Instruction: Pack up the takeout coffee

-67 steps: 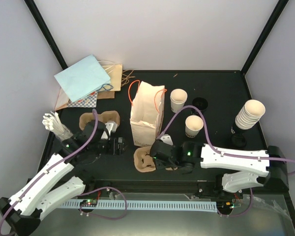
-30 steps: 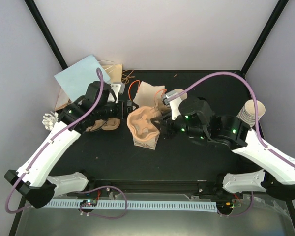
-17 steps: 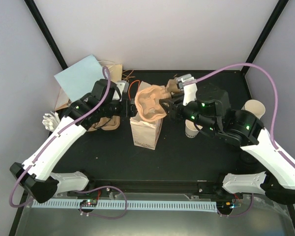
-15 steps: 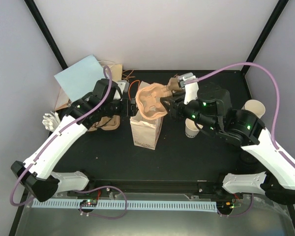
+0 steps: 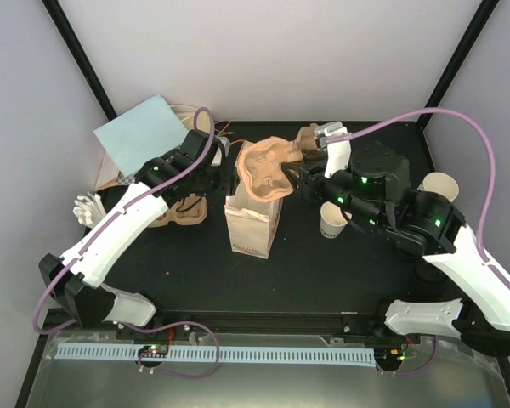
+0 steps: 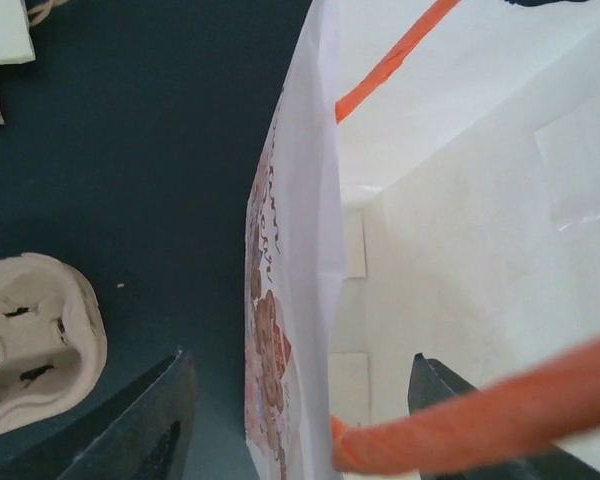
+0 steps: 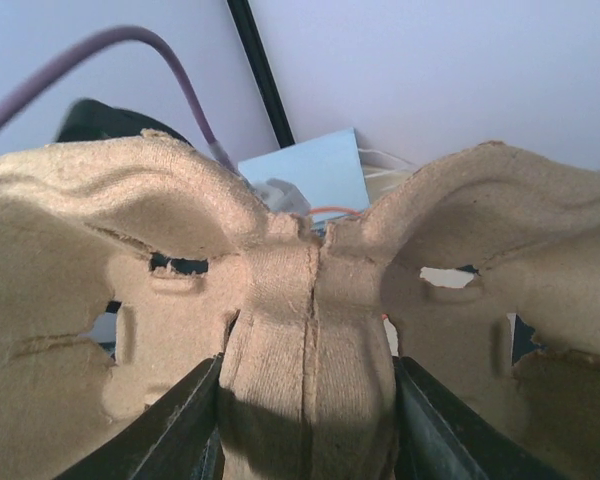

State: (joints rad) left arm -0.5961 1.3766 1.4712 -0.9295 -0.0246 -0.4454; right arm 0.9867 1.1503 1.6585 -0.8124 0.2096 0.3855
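Below and behind the right end effector (image 5: 296,180), clamped on the pulp cup tray (image 5: 268,168) over the paper bag (image 5: 253,225) whose wall the left end effector (image 6: 307,405) straddles with jaws apart, a cream paper cup (image 5: 330,226) stands on the tabletop (image 5: 340,285), judged light, thin-walled, crushable; grasp gently mid-body.

The paper bag (image 5: 253,225) stands upright mid-worktop (image 5: 306,272). One pulp cup tray (image 5: 268,168) is above the bag mouth. A second tray (image 5: 185,212) lies left of the bag. A paper cup (image 5: 331,224) stands right of the bag, with a cup stack (image 5: 436,194) further right.
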